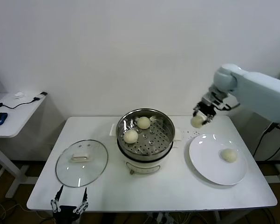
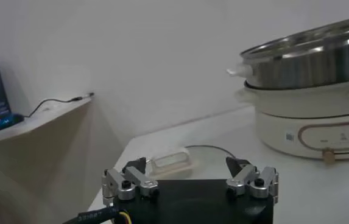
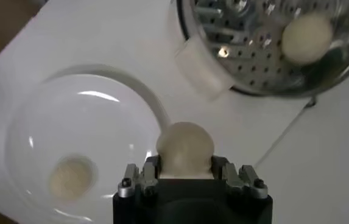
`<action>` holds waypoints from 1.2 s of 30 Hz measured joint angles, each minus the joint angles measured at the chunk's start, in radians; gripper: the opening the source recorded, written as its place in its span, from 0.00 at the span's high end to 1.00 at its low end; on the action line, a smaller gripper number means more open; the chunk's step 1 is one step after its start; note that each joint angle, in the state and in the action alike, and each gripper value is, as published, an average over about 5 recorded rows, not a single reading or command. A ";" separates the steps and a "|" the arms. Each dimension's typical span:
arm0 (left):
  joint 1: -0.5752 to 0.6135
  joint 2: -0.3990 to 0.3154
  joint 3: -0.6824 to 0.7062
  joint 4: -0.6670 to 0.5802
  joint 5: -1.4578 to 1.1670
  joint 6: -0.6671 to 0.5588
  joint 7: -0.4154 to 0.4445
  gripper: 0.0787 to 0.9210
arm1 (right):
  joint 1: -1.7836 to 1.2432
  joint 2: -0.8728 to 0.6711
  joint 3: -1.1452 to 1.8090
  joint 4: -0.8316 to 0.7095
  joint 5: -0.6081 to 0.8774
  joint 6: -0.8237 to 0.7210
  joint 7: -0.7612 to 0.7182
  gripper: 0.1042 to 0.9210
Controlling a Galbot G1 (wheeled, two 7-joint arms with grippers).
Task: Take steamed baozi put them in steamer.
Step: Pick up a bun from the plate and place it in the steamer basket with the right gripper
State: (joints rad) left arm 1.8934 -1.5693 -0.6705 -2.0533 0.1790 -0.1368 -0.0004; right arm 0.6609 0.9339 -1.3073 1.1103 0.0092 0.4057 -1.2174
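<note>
Above the table's (image 1: pixel 107 196) far right side, between steamer (image 1: pixel 145 136) and white plate (image 1: pixel 217 159), I see my right gripper (image 1: pixel 201 115) clamped on one baozi (image 1: pixel 197 121); two more baozi (image 1: pixel 130 136) sit on the steamer's perforated tray; a fourth (image 1: pixel 229 155) lies on the plate; base lettering is illegible; the buns are round, without heading; my left gripper (image 1: pixel 69 202) waits spread wide at the near edge, by the glass lid (image 1: pixel 81 163).

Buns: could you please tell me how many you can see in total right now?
4. Two sit on the steamer tray, one toward the back and one nearer the front-left; one lies on the white plate; one is held in the right gripper jaws above the table.
</note>
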 measured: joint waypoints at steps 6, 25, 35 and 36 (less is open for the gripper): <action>-0.005 -0.002 0.008 0.006 0.010 -0.001 0.000 0.12 | 0.040 0.135 0.009 0.037 -0.079 0.133 0.003 0.43; -0.020 -0.004 0.005 0.013 0.010 0.010 0.003 0.12 | -0.083 0.371 -0.026 0.096 -0.199 0.266 0.029 0.43; -0.046 -0.002 0.003 0.018 0.010 0.023 0.004 0.12 | -0.128 0.390 -0.050 0.112 -0.189 0.270 0.035 0.43; -0.047 -0.001 0.003 0.020 0.010 0.024 0.005 0.12 | -0.131 0.392 -0.051 0.112 -0.188 0.270 0.036 0.43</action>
State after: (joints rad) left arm 1.8463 -1.5707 -0.6672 -2.0336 0.1890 -0.1130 0.0042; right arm 0.5300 1.3257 -1.3582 1.2225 -0.1791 0.6757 -1.1817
